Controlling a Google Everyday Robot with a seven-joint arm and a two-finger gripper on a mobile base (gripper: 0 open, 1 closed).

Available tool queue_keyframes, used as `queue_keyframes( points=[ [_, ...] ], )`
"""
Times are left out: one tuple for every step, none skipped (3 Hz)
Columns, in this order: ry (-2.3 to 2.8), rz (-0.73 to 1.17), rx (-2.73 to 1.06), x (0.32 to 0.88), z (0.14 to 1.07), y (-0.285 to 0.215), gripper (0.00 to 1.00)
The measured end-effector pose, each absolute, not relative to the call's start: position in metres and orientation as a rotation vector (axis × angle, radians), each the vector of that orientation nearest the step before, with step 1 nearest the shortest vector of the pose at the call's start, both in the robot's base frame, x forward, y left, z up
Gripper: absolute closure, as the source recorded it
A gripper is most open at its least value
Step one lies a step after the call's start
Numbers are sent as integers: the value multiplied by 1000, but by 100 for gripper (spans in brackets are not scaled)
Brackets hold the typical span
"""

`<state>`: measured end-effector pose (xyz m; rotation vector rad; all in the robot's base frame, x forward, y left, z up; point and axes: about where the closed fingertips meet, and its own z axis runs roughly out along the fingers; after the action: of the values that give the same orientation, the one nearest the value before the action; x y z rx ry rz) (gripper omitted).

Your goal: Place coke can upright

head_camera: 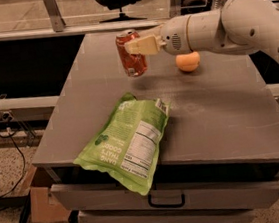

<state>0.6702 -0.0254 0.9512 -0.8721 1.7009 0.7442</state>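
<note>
the coke can (pixel 133 66) hangs just over the far left part of the grey table (pixel 220 109), its silver top up but leaning a little to the left. the gripper (pixel 132 48) reaches in from the right, fingers (pixel 142 46) clamped on the can's upper half. an orange (pixel 188 61) sits just right of it, partly behind the arm, and a green chip bag (pixel 127 140) lies nearer, hanging over the front edge. to place it well, i'd square the can to vertical first, lower it straight onto the bare patch below, and release only once the base sits flat.
</note>
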Motion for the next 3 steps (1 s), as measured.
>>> queue_keyframes(
  points=[
    [1658, 774, -815, 674, 940, -30, 100],
    [1643, 805, -808, 679, 922, -41, 73],
    [1641, 818, -803, 680, 913, -48, 50]
  ],
)
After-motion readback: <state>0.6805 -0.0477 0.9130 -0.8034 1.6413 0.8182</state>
